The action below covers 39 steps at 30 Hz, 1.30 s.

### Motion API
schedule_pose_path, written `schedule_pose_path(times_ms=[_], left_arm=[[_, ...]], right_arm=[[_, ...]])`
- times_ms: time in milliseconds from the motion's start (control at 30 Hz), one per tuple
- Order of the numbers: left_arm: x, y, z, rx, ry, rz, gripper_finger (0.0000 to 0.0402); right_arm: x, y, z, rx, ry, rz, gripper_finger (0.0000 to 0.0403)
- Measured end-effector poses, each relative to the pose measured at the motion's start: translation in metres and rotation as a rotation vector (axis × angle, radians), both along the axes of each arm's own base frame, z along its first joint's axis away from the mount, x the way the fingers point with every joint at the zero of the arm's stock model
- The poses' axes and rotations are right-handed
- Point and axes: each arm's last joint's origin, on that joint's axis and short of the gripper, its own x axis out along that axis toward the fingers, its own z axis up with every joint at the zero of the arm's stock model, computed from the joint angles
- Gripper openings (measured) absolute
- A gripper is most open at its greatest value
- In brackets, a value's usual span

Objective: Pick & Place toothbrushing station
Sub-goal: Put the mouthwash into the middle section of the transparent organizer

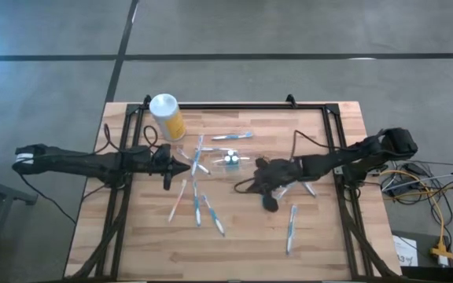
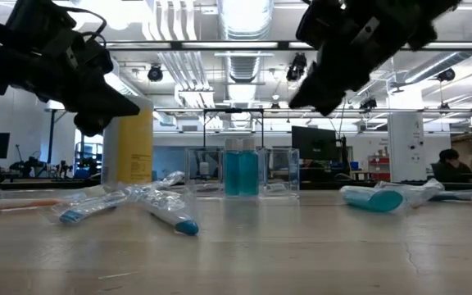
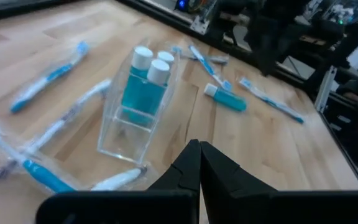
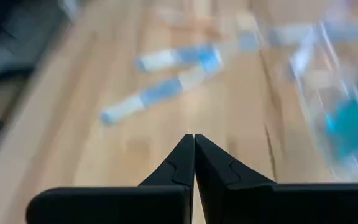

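The toothbrushing station (image 1: 230,159) is a small clear plastic box with blue white-capped bottles in it; it stands on its base near the table's middle, also seen in the low view (image 2: 242,170) and the left wrist view (image 3: 138,102). My left gripper (image 1: 189,167) hovers shut just left of it, its tips (image 3: 199,148) aimed at the station. My right gripper (image 1: 252,185) hangs shut above the wood, just near-right of the station (image 4: 347,118). Both show raised off the table in the low view, the left gripper (image 2: 129,105) and the right gripper (image 2: 301,97).
A yellow canister with a white lid (image 1: 166,116) stands at the far left. Several wrapped toothbrushes (image 1: 199,206) lie around the station, one near the right front (image 1: 291,228). A teal tube (image 2: 373,198) lies to the right. A black frame (image 1: 234,106) edges the table.
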Motion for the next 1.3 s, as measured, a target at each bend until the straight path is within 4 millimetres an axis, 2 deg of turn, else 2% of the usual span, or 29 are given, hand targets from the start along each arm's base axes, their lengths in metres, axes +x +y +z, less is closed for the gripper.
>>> schedule_pose_path(times_ms=[167,333,467,600,800,933,1133,1300], left_arm=[[0.0,-0.001,-0.002,0.006,0.02,-0.035,0.0005],[-0.001,-0.001,-0.007,0.02,0.066,-0.041,0.0005],[-0.002,-0.001,-0.008,0.029,0.074,-0.045,0.0005],[-0.002,-0.001,-0.01,0.067,0.081,-0.056,0.0005],[-0.003,-0.001,-0.013,0.075,0.098,-0.06,0.0005],[-0.003,-0.001,-0.013,0.081,0.098,-0.069,0.0005],[-0.004,-0.001,-0.014,0.092,0.106,-0.076,0.0005],[-0.003,-0.002,-0.014,0.112,0.108,-0.084,0.0005]], right_arm=[[-0.005,0.018,0.014,-0.159,0.224,-0.089,0.0008],[-0.008,0.028,0.024,-0.085,0.314,-0.161,0.0016],[-0.012,0.029,0.025,0.047,0.398,-0.273,0.006],[-0.014,0.029,0.024,0.145,0.437,-0.384,0.0132],[-0.016,0.023,0.016,0.233,0.457,-0.543,0.0234],[-0.021,0.019,0.005,0.248,0.48,-0.648,0.0278],[-0.015,0.016,-0.011,0.265,0.491,-0.706,0.0298],[-0.008,0.019,-0.041,0.25,0.606,-0.695,0.0287]])
